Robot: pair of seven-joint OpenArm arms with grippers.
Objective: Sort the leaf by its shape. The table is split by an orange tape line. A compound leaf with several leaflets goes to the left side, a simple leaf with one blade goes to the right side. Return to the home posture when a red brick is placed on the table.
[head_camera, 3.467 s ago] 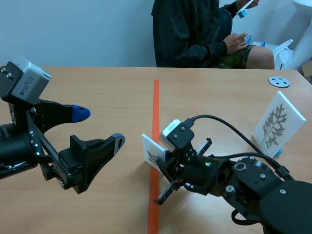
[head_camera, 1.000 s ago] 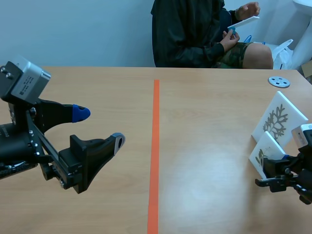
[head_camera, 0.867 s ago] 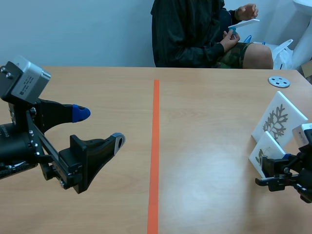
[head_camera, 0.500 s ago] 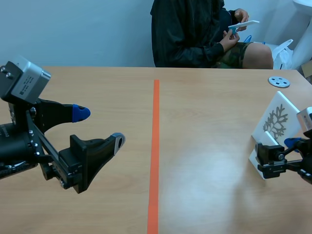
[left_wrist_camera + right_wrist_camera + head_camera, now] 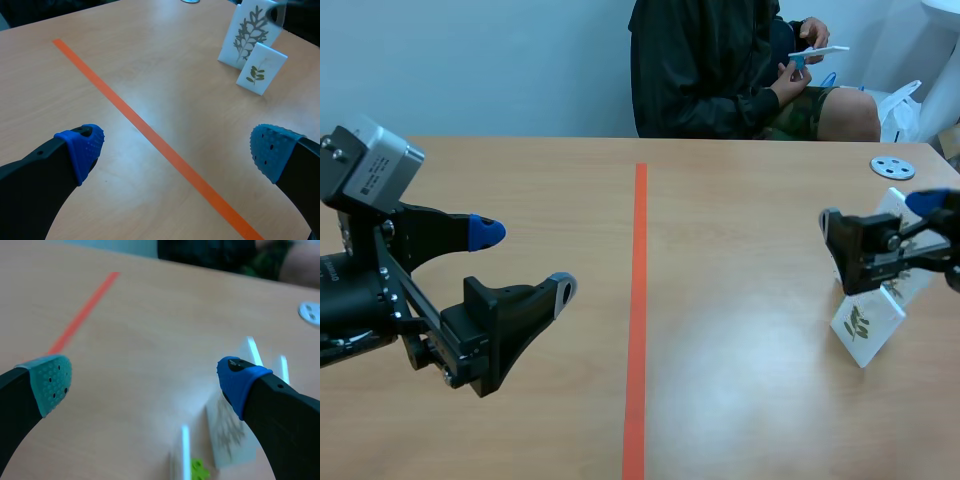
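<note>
White card [image 5: 865, 325] with a small green sprig stands on the desk [image 5: 740, 260] at 3 o'clock from the orange tape [image 5: 638, 300], with a bigger card [image 5: 247, 35] just beside it at 1 o'clock. The right fingers [image 5: 835, 235] hang above it, spread wide and empty. At 9 o'clock the left fingers [image 5: 485, 232] are also spread and empty.

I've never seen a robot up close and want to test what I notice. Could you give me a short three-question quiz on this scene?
1. True or false: both leaf cards, the small card and the large card, stand on the right side of the orange tape line.
2. The right gripper is: A) open, over the cards; B) shut on the small card; C) shut on nothing.
3. Which card stands nearer the robot?
Key: 1 true; 2 A; 3 the small card.
</note>
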